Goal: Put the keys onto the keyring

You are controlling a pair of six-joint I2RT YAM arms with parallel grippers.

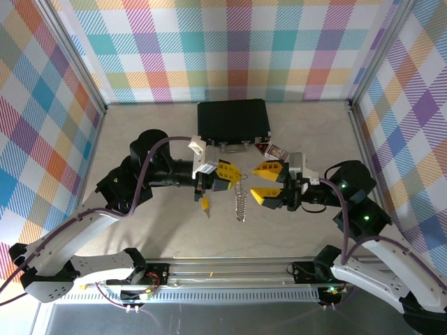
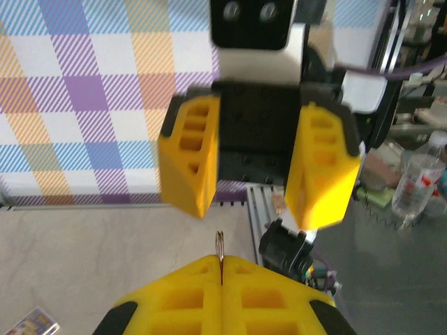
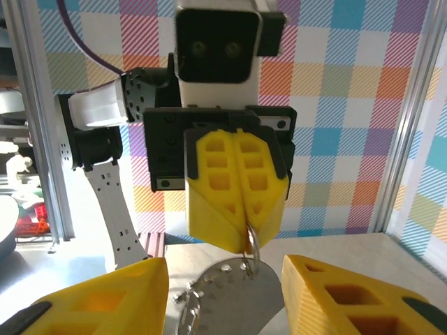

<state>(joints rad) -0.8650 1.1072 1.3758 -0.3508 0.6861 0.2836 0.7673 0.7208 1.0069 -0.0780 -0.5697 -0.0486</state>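
Left pincer (image 1: 235,174) clamps shut on the keyring (image 1: 240,202), which dangles at its 5 o'clock; we judge it light and floppy. Right pincer (image 1: 254,181) gapes empty. The key (image 1: 204,203), at 7 o'clock, looks tiny and slippery, so we favour its yellow head.

Two grippers in play: left gripper (image 1: 230,174), right gripper (image 1: 262,183). One keyring (image 1: 241,200), and I count one yellow-headed key (image 1: 204,204). One black case (image 1: 233,122), one small printed card (image 1: 278,150), one plastic bottle (image 2: 418,183).
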